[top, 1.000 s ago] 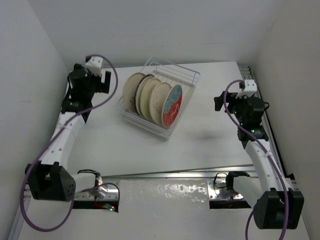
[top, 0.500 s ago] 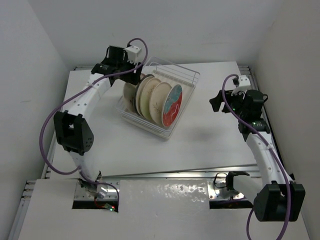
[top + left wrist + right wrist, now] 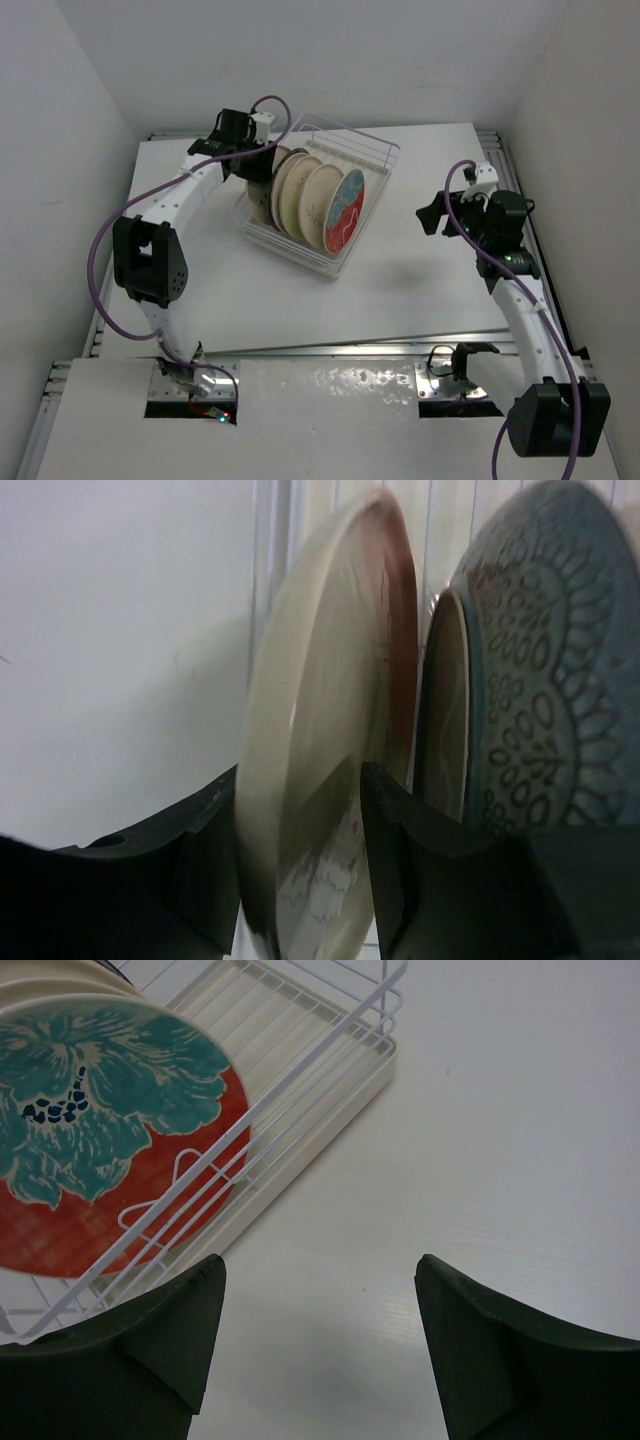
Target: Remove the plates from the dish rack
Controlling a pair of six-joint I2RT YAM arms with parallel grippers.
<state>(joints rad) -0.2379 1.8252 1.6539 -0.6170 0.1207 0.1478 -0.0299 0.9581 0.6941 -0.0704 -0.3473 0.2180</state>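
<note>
The dish rack [image 3: 372, 150] stands at the table's back middle with several plates upright in it. My left gripper [image 3: 258, 165] is down over the leftmost plate, the cream one with an orange patch [image 3: 320, 680]; its fingers sit on either side of the rim and the plate fills the gap [image 3: 300, 790]. Next to it stands the blue floral plate [image 3: 540, 680]. Three pale plates [image 3: 300, 195] follow, then the red-and-teal plate [image 3: 343, 208], which also shows in the right wrist view [image 3: 90, 1130]. My right gripper [image 3: 428, 215] hangs open and empty over bare table right of the rack [image 3: 320, 1050].
White walls close in the table at the back and both sides. A metal rail [image 3: 350, 350] runs along the near edge between the arm bases. The rack's back part holds only white wire slots.
My left arm swung from the far left over to the rack and lowered onto the leftmost plate. My right gripper drifted slightly left and down.
</note>
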